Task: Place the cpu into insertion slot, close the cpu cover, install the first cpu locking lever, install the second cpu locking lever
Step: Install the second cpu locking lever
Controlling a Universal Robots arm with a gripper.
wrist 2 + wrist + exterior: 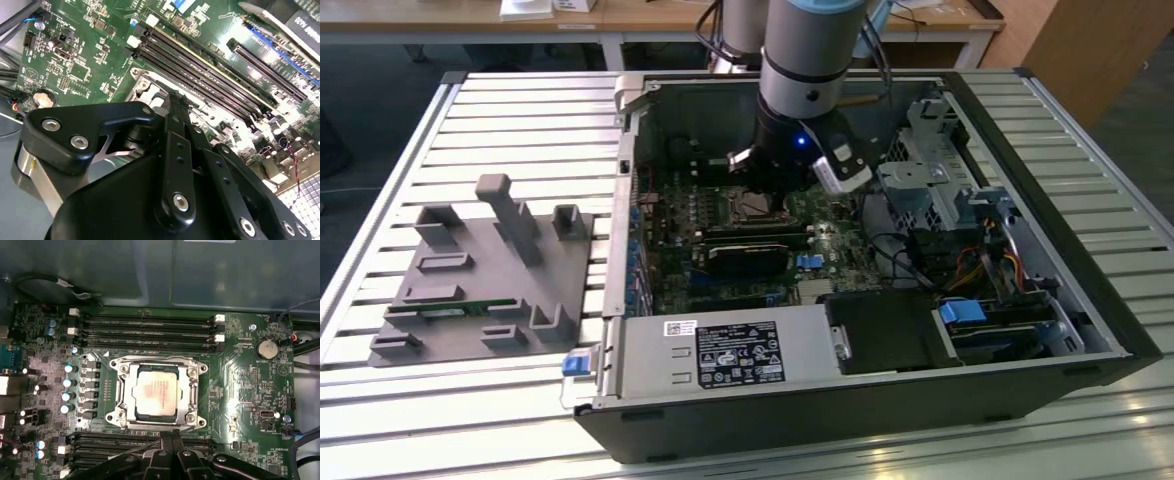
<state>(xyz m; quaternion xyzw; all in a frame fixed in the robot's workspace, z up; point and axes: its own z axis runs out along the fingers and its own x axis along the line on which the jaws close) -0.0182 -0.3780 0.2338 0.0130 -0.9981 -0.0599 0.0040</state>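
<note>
Looks like the cpu (156,394) is already seated in the insertion slot (192,390), the cpu cover (131,371) folded down; levers can't be judged. Gripper (170,442) jaws seem pressed together, nothing held.

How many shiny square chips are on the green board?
1. The cpu sits in the insertion slot mid-board; the gripper hides part of the board, so more may be hidden.
</note>
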